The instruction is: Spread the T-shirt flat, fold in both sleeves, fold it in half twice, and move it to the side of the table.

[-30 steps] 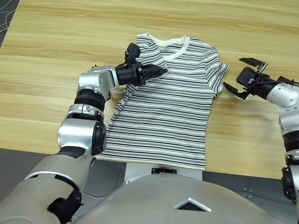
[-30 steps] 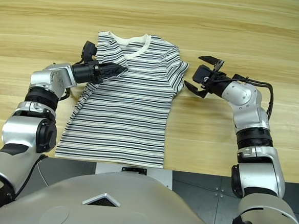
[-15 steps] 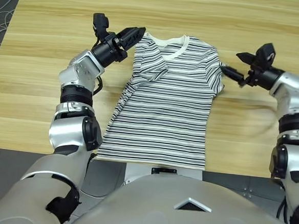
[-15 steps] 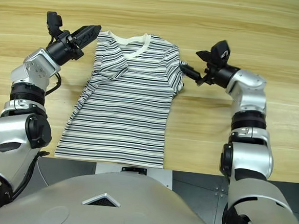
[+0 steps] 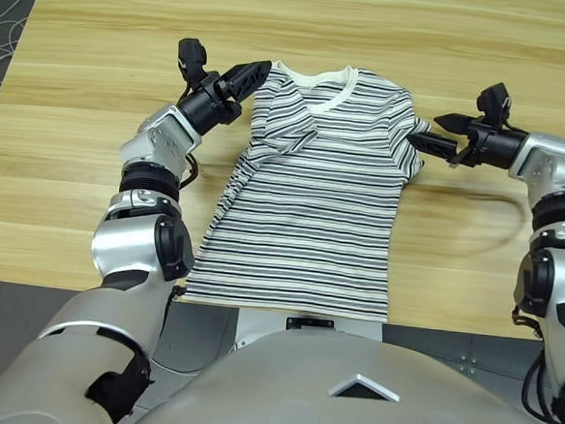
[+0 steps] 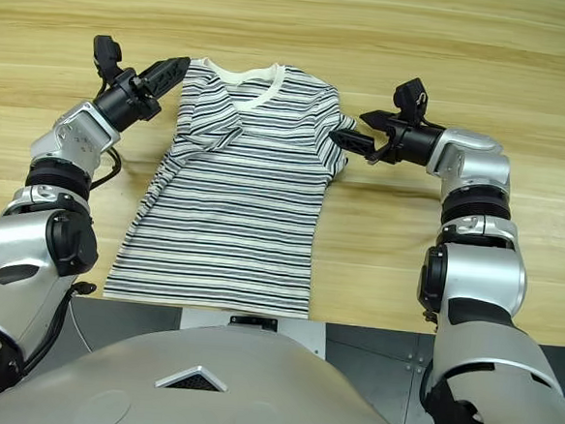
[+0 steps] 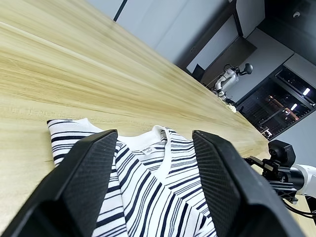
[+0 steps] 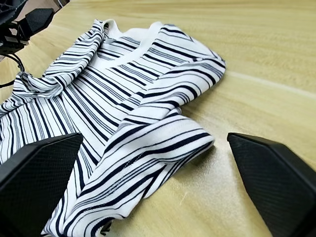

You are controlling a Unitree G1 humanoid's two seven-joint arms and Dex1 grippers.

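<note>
Showing nearest the hem of the striped T-shirt [image 5: 312,204], lying front up on the wooden bench [image 5: 73,159] and reaching the bench's near edge, well short of both pincers. Farther on, lying between the two pincers, the shirt's shoulders and sleeves. Holding the left pincer [image 5: 257,71] spread and gripping nothing, just off the shirt's left shoulder corner, its fingers [image 7: 94,168] pointing across toward the cream collar [image 5: 323,79]. Lying just nearer than that pincer and toward the other one, the left sleeve [image 5: 280,134], folded inward over the chest. Holding the right pincer [image 5: 441,132] spread wide too, also pinching nothing, opening toward the right sleeve [image 8: 163,143]. Lying bunched and doubled over just ahead of those fingertips, that sleeve's edge; touching the lower finger or not, impossible telling. Stretching away beyond both pincers, more of the bench.
</note>
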